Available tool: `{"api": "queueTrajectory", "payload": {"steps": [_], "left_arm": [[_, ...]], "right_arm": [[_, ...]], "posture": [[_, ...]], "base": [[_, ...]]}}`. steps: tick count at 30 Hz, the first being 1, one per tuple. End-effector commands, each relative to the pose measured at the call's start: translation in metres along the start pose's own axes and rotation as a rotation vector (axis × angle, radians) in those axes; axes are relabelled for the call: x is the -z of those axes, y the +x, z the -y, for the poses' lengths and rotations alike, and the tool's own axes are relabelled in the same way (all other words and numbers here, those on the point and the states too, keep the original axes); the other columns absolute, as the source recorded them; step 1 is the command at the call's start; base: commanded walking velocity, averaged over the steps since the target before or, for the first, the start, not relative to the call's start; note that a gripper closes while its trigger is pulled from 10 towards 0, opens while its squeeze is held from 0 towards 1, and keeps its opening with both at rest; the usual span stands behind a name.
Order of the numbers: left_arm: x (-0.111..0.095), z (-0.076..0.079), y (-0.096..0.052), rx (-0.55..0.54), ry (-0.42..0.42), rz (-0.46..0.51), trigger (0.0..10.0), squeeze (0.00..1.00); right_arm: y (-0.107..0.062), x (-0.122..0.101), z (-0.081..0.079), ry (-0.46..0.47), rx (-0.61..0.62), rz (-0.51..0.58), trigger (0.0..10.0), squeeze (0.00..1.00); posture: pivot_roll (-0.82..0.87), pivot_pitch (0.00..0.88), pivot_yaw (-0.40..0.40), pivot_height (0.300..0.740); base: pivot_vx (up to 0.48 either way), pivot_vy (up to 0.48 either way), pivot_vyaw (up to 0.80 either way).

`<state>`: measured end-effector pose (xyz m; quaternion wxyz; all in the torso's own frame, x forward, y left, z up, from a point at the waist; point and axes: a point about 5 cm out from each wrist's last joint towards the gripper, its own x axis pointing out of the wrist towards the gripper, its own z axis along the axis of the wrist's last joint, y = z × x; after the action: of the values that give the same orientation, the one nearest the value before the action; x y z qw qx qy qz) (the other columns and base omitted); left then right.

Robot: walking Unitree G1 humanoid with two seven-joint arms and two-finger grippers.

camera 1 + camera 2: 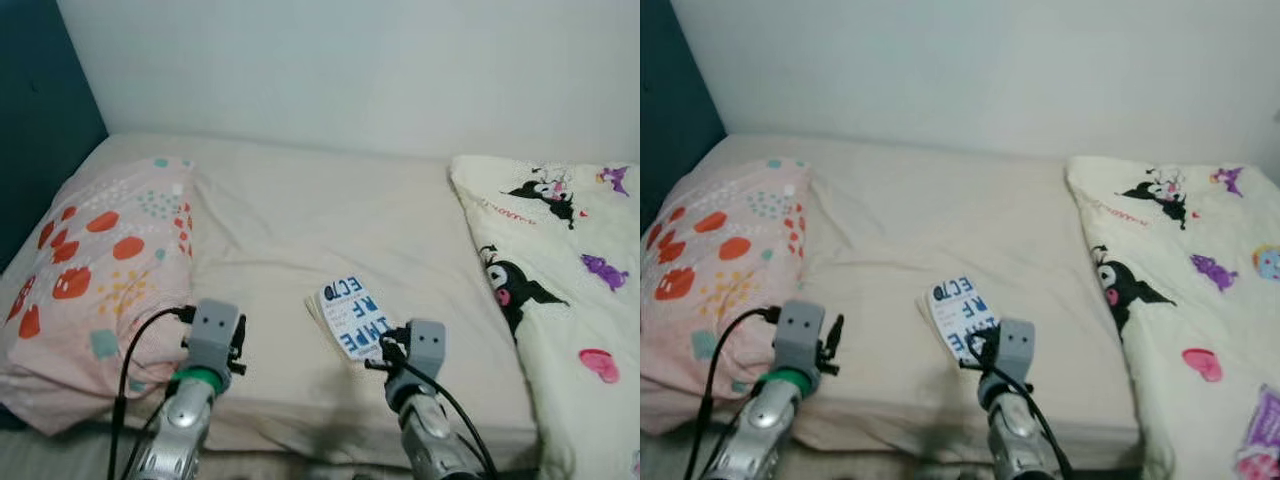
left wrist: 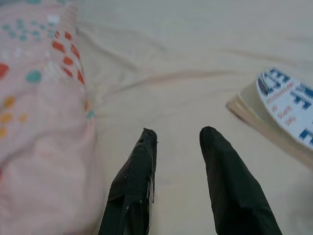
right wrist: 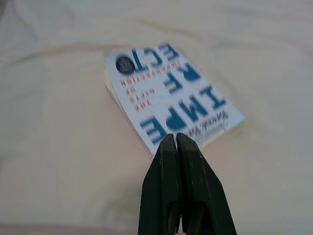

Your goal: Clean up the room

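A white paperback book [image 1: 352,312] with blue and red lettering lies flat on the cream bed sheet [image 1: 300,215], near the bed's front edge. My right gripper [image 3: 176,136] is shut, its tips right at the near edge of the book [image 3: 171,95]; I cannot tell if they touch it. My left gripper [image 2: 178,134] is open and holds nothing, low over the bare sheet between the pink pillow [image 2: 39,98] and the book [image 2: 288,105].
A pink pillow [image 1: 100,265] with red and teal spots lies on the bed's left side. A cream blanket [image 1: 570,290] printed with cartoon characters covers the right side. A white wall [image 1: 350,70] runs behind the bed, with a dark teal panel [image 1: 40,110] at left.
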<state>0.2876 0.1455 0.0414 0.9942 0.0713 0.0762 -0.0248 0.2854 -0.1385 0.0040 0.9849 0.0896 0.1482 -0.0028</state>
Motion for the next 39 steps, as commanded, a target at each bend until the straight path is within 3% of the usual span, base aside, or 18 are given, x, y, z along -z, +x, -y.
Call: {"api": "queueTrajectory", "payload": {"steps": [1, 15, 26, 39], "left_arm": [[0.007, 0.001, -0.003, 0.003, 0.005, -0.024, 10.0, 0.00], [0.009, 0.003, -0.006, -0.006, -0.011, -0.029, 10.0, 0.00], [0.012, 0.003, -0.010, -0.029, -0.025, -0.037, 10.0, 0.00], [0.012, 0.001, -0.011, -0.047, -0.027, -0.040, 10.0, 0.00]], "right_arm": [[-0.003, 0.005, 0.003, 0.013, 0.013, -0.014, 10.0, 0.00], [-0.003, 0.005, 0.005, 0.002, 0.002, -0.023, 10.0, 0.00], [0.001, 0.001, -0.003, 0.000, -0.051, -0.027, 10.0, 0.00], [0.003, -0.001, -0.007, -0.016, -0.086, -0.038, 10.0, 0.00]], "posture": [[0.02, 0.000, 0.032, 0.627], [0.02, 0.000, 0.013, 0.627], [0.02, 0.013, -0.008, 0.602], [0.02, 0.024, -0.013, 0.602]], "base": [[0.000, 0.000, 0.00], [0.000, 0.000, 0.00], [0.000, 0.000, 0.00], [0.000, 0.000, 0.00]]}}
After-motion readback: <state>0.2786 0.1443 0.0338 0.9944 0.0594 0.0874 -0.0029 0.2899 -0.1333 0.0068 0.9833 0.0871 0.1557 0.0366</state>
